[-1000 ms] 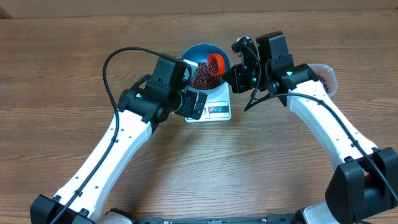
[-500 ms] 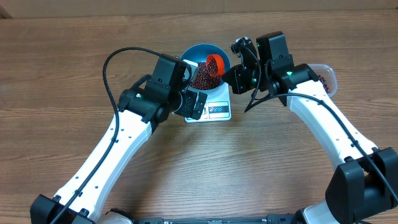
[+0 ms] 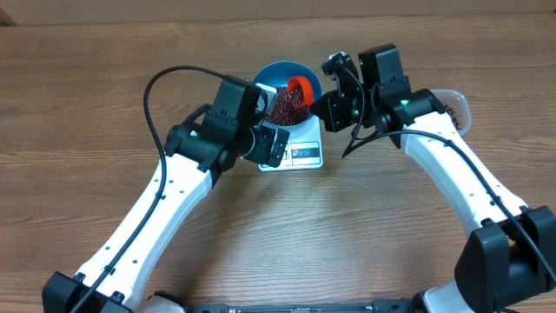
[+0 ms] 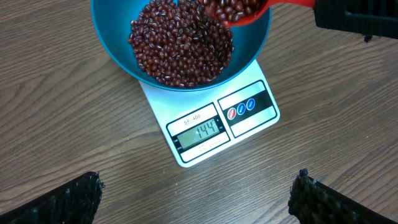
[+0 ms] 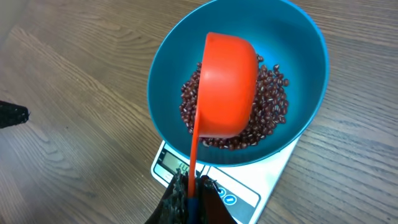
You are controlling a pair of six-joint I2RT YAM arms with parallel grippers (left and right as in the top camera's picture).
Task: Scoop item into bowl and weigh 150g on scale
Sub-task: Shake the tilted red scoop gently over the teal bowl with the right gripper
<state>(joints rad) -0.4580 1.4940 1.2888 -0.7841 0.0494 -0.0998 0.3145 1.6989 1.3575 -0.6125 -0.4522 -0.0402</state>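
Scale display reading 144, label SF-400, beans in bowl, scoop above

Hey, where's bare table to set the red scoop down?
Bare wood: the wide patch between the left arm and right arm, in front of the scale; also left of the left arm. Crowded: around the bowl, scale and tub.

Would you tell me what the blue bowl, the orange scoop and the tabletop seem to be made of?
The blue bowl looks like matte plastic: even colour, soft sheen, thin rim. The orange scoop seems moulded plastic too, smooth and slightly glossy. The tabletop shows brown wood grain, though whether solid wood or laminate is unclear.
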